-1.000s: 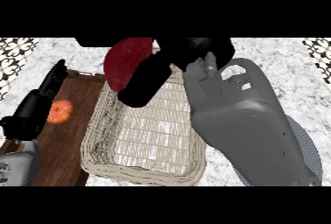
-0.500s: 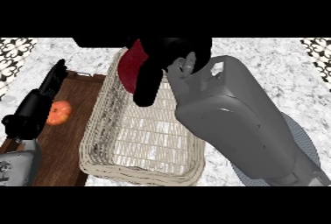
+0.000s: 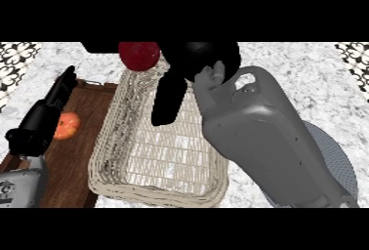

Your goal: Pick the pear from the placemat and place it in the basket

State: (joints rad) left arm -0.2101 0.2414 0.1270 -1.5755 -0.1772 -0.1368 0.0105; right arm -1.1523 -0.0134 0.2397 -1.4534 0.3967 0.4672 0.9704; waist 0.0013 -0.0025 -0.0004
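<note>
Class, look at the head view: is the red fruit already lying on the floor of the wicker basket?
No. The red fruit is up beside the right hand at the far rim of the basket, whose woven floor shows bare.

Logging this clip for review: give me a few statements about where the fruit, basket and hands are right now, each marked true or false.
1. The right hand is beside a dark red fruit over the far end of the wicker basket. True.
2. The fruit already lies on the basket's floor. False: it is up at the far rim, by the hand.
3. An orange-red fruit lies on the brown board left of the basket. True.
4. The left hand is inside the basket. False: it is over the board, left of it.
</note>
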